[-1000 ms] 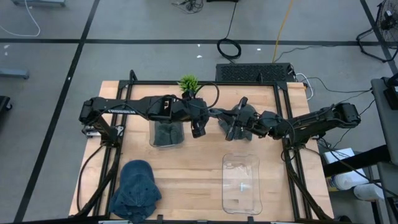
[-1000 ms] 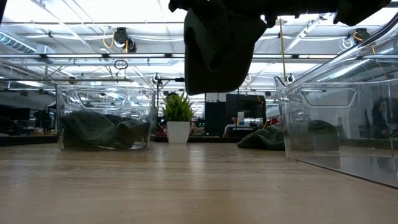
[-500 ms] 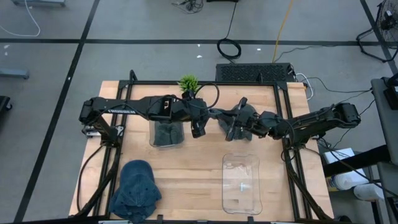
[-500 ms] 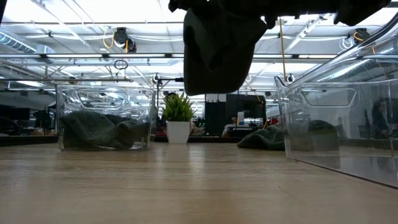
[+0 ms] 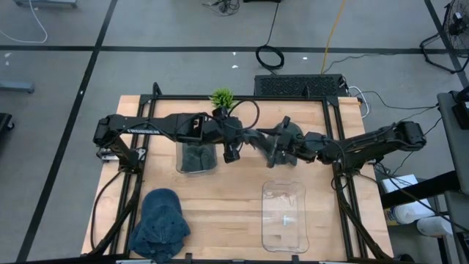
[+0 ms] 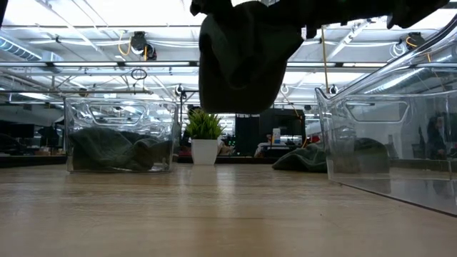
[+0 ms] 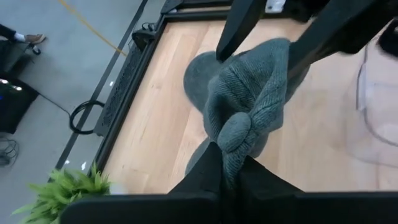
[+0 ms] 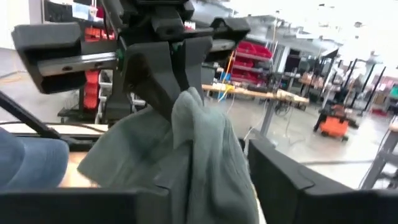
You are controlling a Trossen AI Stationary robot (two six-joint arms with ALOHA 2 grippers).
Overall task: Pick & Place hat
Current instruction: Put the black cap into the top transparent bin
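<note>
A grey knit hat point(image 5: 265, 143) hangs in the air over the middle of the table, between my two grippers. My left gripper point(image 5: 248, 139) reaches in from the table's left and is shut on it. My right gripper point(image 5: 278, 147) comes from the right and stands open, its fingers point(image 7: 239, 25) on either side of the hat's far part. In the low view the hat point(image 6: 243, 57) hangs well above the wood. A second grey hat point(image 5: 196, 156) lies in a clear bin point(image 5: 180, 165), and a blue hat point(image 5: 160, 224) lies flat at the near left corner. My left gripper pinches a bunched fold of the hat point(image 7: 229, 144) between its two fingers. The fingers come from the table's left and slant downward. The hat is lifted clear of the table and sags below the hold. My right gripper's open fingers flank the hat point(image 8: 199, 149); whether they touch it I cannot tell.
An empty clear bin point(image 5: 284, 215) lies at the near right, under and in front of the grippers. A small potted plant point(image 5: 222, 97) stands at the far edge. Bare wood shows between the two bins.
My right gripper's fingers have parted off the hat. The hat has swung a little toward the left arm and now hangs lower and wider from my left gripper. Both arms have stayed where they were.
</note>
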